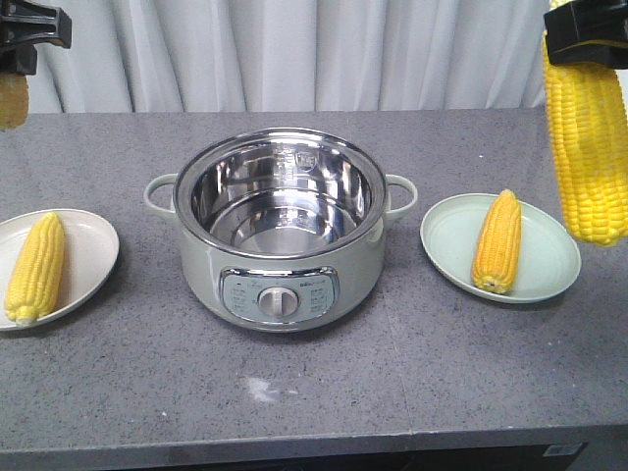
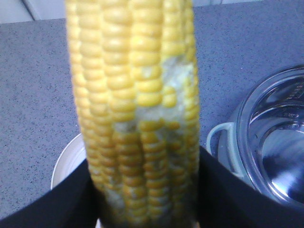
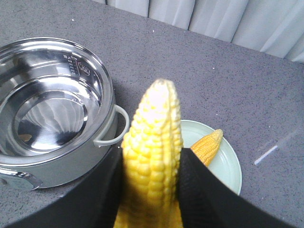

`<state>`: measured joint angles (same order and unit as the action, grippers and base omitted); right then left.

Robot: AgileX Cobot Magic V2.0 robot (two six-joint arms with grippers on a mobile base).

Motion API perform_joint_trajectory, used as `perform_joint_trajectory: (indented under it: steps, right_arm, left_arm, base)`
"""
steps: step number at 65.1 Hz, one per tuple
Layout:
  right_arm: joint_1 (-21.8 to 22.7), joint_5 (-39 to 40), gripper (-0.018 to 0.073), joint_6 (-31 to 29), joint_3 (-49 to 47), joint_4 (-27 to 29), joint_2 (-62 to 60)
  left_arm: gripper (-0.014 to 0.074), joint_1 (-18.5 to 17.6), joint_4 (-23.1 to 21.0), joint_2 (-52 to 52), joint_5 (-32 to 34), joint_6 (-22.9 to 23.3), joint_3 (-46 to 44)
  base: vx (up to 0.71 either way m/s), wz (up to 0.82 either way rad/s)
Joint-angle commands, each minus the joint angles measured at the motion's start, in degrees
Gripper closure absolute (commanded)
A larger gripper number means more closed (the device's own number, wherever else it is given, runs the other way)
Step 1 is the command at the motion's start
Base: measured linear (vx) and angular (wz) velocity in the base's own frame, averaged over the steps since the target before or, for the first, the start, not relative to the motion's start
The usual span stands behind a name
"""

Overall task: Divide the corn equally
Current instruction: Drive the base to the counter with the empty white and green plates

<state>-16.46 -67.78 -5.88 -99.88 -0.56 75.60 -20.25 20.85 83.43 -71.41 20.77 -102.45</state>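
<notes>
Two corn cobs lie on plates: one [image 1: 35, 267] on the white left plate [image 1: 93, 257], one [image 1: 498, 240] on the pale green right plate [image 1: 549, 257]. My left gripper [image 1: 29, 29] hangs high at the far left, shut on a third corn cob [image 2: 135, 109]; only that cob's lower end [image 1: 12, 98] shows in the front view. My right gripper [image 1: 586, 34] is high at the far right, shut on a fourth cob [image 1: 589, 137] hanging tip-down above the right plate's outer rim. Black fingers [image 3: 199, 190] press both sides of this cob [image 3: 153, 142].
An electric pot [image 1: 280, 221] with an empty steel bowl stands in the middle of the grey counter [image 1: 314, 392], between the two plates. Its side handles [image 1: 400, 192] reach toward each plate. A white curtain [image 1: 314, 49] hangs behind the counter.
</notes>
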Motion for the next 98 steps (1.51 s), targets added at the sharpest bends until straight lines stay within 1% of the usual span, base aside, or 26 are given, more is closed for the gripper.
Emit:
perform_joint_trajectory:
  steps: [1, 54, 98]
  right_arm:
    - [0.22, 3.62, 0.0458, 0.26, -1.26, -0.62, -1.74]
    - [0.22, 3.62, 0.0458, 0.26, -1.26, -0.62, -1.74]
    - [0.22, 3.62, 0.0458, 0.26, -1.26, -0.62, -1.74]
  left_arm:
    - [0.0534, 0.02, 1.42, -1.98, 2.97, 0.21, -1.74]
    - [0.0534, 0.02, 1.42, -1.98, 2.97, 0.21, -1.74]
    - [0.0534, 0.02, 1.42, -1.98, 2.97, 0.21, -1.74]
  base:
    - [0.00, 0.00]
    - [-0.01, -0.06]
    - [-0.01, -0.32]
